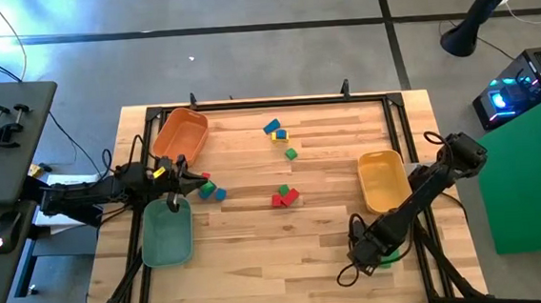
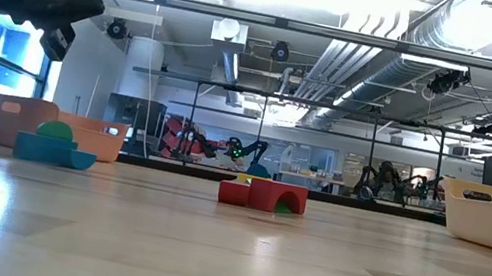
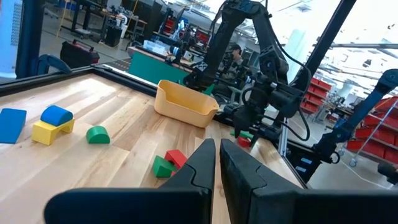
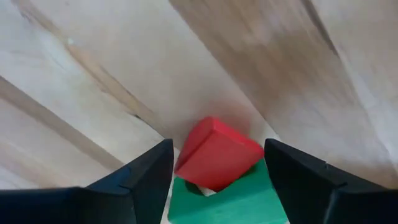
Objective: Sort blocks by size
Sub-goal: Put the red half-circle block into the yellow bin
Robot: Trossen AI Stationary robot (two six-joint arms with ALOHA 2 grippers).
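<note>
Right end effector is part open, low at the near right of the wooden desk, straddling a small red block leaning on a flat green block. We'd centre on the red one alone, close squarely, then lift clear. Left end effector is pinched shut and empty over the teal plastic tray.

Three trays: one upper left, one lower left, one right of frame; blocks scattered between.

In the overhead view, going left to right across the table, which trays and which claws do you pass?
Teal tray, with the shut left claw above its far end → orange tray → right claw, open over a green block → yellow tray.
</note>
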